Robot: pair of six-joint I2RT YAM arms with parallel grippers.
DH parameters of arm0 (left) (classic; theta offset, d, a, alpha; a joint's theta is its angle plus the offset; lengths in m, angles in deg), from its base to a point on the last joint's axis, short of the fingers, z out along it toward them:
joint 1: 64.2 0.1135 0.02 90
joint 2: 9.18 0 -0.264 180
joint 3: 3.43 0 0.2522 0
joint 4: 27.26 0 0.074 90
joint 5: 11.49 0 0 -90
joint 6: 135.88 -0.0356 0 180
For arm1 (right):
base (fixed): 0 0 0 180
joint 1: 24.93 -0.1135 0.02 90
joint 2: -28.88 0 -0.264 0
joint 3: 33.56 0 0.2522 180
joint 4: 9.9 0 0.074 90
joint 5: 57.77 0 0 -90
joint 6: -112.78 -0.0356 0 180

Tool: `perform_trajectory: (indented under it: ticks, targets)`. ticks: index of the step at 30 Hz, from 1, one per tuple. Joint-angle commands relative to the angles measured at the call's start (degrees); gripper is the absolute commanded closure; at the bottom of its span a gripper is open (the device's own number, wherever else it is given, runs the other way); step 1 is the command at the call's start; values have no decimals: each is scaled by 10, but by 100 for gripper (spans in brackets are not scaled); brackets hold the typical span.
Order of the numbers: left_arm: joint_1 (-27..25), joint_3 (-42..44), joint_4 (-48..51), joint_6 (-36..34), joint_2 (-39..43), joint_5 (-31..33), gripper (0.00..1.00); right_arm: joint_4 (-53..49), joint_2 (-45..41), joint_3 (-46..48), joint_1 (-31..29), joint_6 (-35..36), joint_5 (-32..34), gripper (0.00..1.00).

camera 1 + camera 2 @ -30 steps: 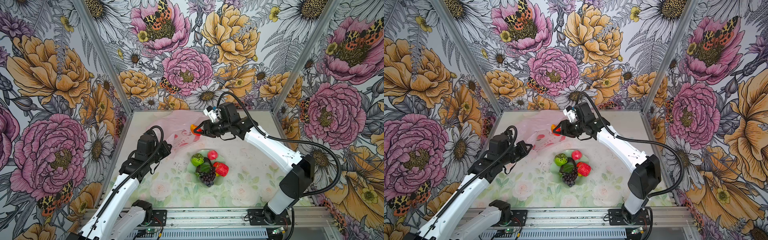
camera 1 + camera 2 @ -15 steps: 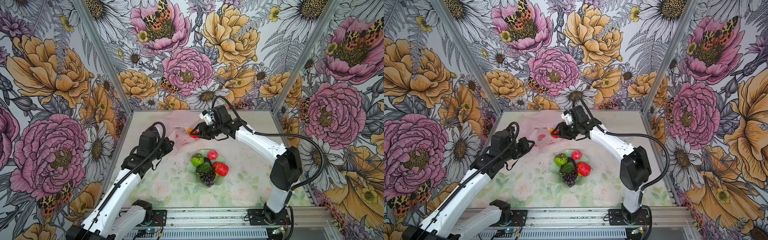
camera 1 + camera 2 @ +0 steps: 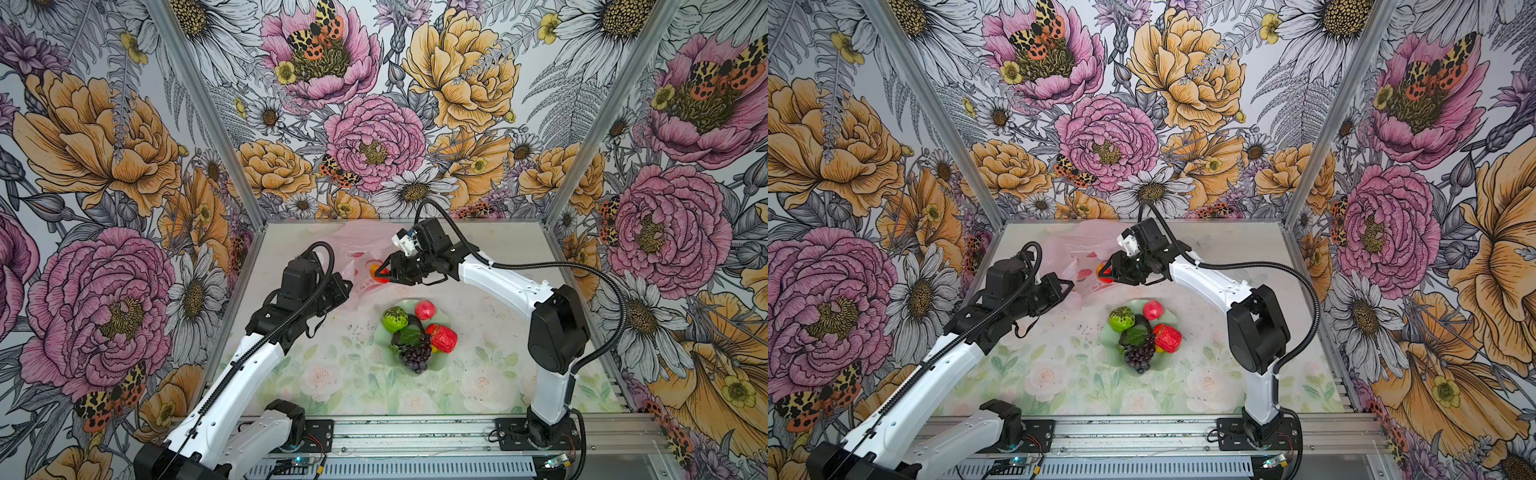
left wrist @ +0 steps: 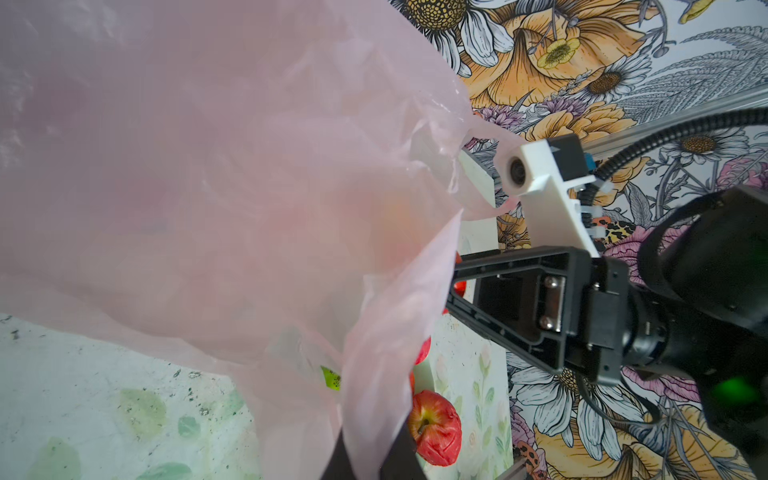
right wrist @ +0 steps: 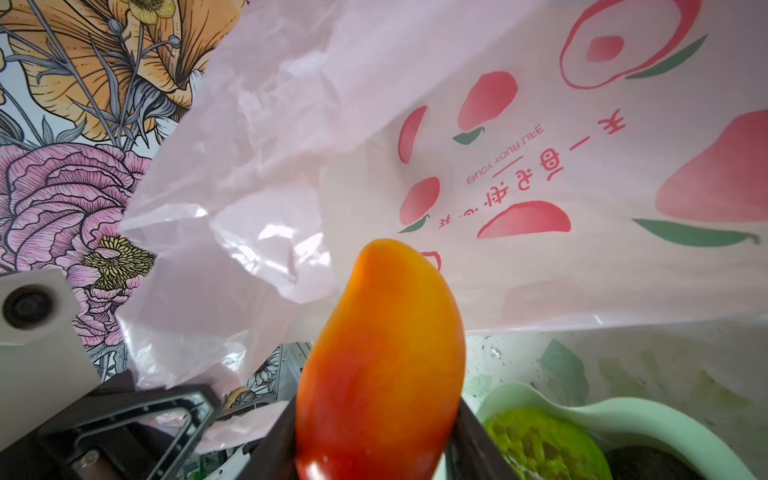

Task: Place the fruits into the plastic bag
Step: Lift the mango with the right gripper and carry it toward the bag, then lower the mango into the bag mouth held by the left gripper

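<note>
1. Fruit lies nearest me on the tabletop, in a pale green dish: grape bunch at the front, glossy red fruit beside it, green bumpy fruit and pink-red ball at the dish's far side.
2. Past the dish on the left, my left claw is pinched tight on an edge of the plastic bag and holds that film up off the tabletop.
3. Level with it on the right, my right claw grips the orange-red fruit between half-spread jaws, over the bag's front part; I cannot tell whether it is inside the mouth.
4. Farthest off, the rest of the bag lies crumpled towards the back wall.
</note>
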Motion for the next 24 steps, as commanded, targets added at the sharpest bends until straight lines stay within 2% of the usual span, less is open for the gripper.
perform_trajectory:
  ticks: [1,10,17,24]
  targets:
    - [-11,-18,-21,7,-4,-6,100,21,18,-23,-4,-15,14,58]
    - [-59,-21,-39,31,-22,12,100,33,74,-52,-3,-113,82,58]
    - [-131,-17,-58,55,-47,42,100,136,80,-6,-1,-224,156,58]
    - [-144,-19,-67,59,-64,42,100,223,96,42,9,-314,206,57]
